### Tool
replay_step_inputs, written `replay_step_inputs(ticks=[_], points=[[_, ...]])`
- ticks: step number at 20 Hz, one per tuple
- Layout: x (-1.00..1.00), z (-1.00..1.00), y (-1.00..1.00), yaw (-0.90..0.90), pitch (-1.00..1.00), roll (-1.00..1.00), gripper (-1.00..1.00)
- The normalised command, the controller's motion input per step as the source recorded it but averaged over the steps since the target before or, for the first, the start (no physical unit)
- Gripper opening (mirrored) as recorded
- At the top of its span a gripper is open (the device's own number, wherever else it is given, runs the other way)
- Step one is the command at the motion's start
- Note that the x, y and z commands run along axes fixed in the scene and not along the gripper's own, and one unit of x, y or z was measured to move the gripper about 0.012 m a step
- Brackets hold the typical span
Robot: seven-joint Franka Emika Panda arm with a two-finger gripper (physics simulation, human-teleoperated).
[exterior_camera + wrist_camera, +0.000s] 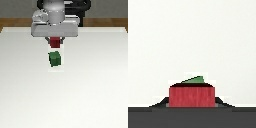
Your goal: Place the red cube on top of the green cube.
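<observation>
green cube rests on the white bench toward its far edge; red cube, clenched in the pincer, hangs just above it. likely rigid and light, best gripped on opposite flat faces.

Simulated test bench: bare white table, plain cubes.
</observation>
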Motion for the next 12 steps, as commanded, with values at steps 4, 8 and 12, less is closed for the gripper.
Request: replay_step_inputs(ticks=[4, 8, 12], points=[[0.00, -1.00, 0.00, 0.00, 0.00, 0.00, -1.00], [0.00, -0.25, 0.00, 0.00, 0.00, 0.00, -1.00], [0.00, 0.00, 0.00, 0.00, 0.00, 0.00, 1.00]])
